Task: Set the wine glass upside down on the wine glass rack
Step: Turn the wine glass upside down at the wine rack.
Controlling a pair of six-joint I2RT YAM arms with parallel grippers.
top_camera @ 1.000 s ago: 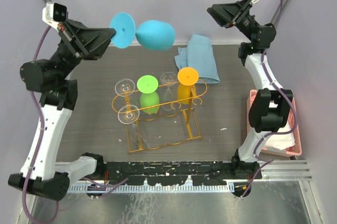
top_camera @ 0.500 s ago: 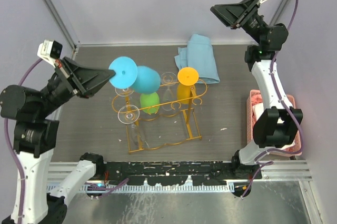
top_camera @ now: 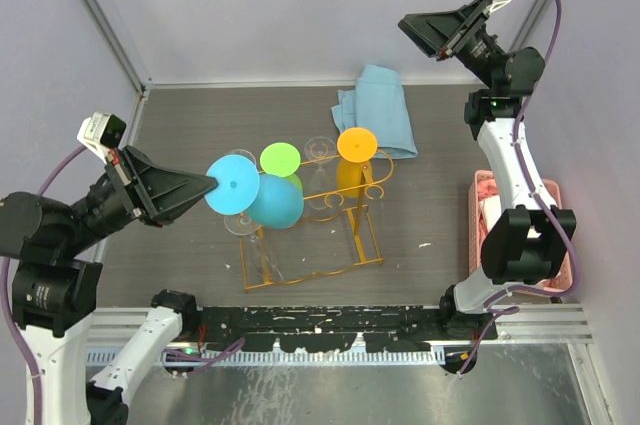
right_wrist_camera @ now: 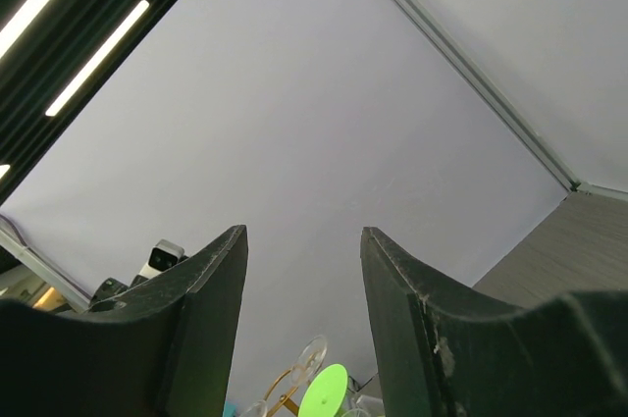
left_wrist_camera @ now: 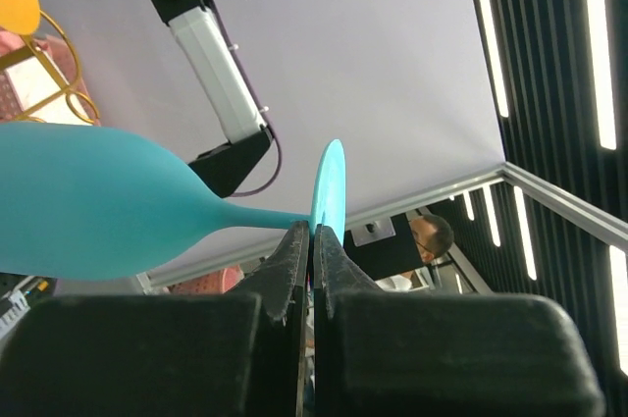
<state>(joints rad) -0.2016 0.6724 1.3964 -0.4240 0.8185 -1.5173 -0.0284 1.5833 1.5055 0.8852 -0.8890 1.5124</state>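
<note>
My left gripper [top_camera: 209,183] is shut on the rim of the round foot [top_camera: 232,186] of a cyan wine glass [top_camera: 276,202]. The glass lies roughly sideways in the air over the left part of the orange-gold wire wine glass rack [top_camera: 366,242], its bowl pointing right. In the left wrist view the left gripper [left_wrist_camera: 312,231] pinches the thin foot disc [left_wrist_camera: 328,182], and the bowl [left_wrist_camera: 88,203] stretches left. A green glass [top_camera: 280,158], an orange glass [top_camera: 357,144] and clear glasses [top_camera: 320,149] hang on the rack. High at the back right, my right gripper [top_camera: 421,31] stands open and holds nothing; in its own view the right gripper [right_wrist_camera: 302,233] faces the wall.
A folded blue cloth [top_camera: 381,111] lies behind the rack at the back right. A pink basket [top_camera: 557,245] sits at the right edge beside the right arm. Grey walls enclose the back and both sides.
The left arm has swung down and toward the front, carrying the cyan glass from behind the rack to over its left side. The right arm rose slightly, then stayed.
</note>
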